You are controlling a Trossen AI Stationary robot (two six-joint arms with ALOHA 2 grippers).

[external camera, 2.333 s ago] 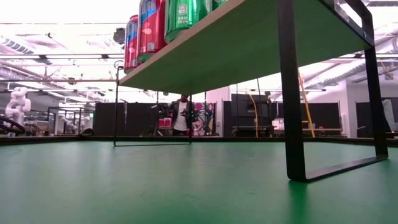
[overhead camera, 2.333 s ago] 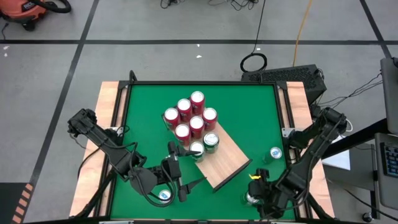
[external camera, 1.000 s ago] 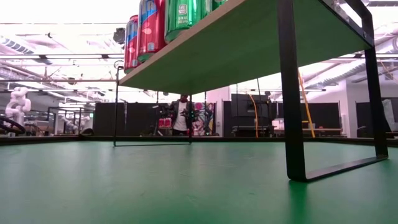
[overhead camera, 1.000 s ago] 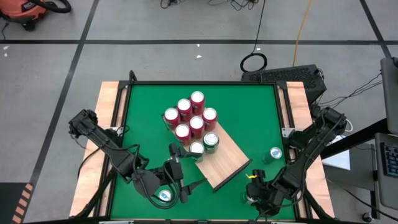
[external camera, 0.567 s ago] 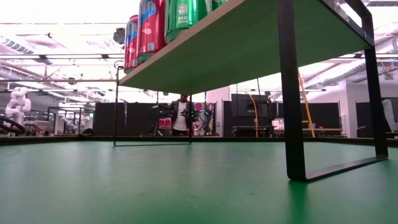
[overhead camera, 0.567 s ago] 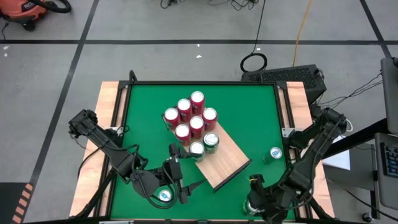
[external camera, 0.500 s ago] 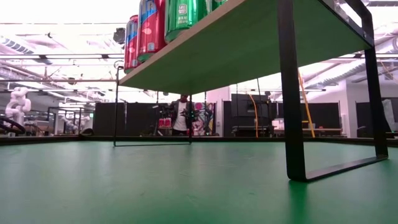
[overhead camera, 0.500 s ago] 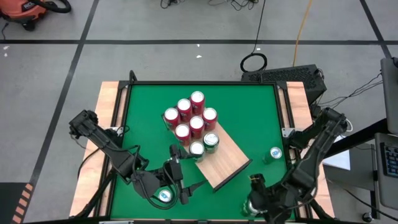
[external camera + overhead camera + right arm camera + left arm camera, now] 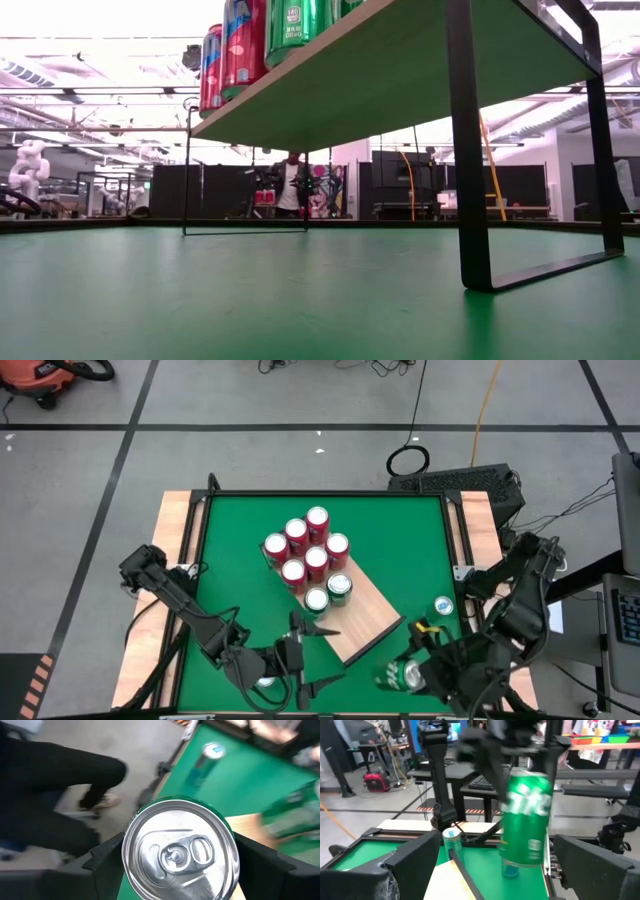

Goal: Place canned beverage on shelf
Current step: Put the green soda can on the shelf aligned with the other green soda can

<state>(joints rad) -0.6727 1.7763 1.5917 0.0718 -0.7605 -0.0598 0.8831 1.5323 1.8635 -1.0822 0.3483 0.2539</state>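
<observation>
High view, right gripper (image 9: pixel 425 678) clamping green can (image 9: pixel 400 676) lifted beside shelf (image 9: pixel 352 618) corner, left gripper (image 9: pixel 320 660) spread wide nearby

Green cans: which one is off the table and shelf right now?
The green can clamped in the right gripper, raised and tilted near the table's front right. The others stand on the shelf or the table.

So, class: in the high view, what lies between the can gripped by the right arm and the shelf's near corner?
Only bare green table separates the held green can in the right gripper from the shelf.
</observation>
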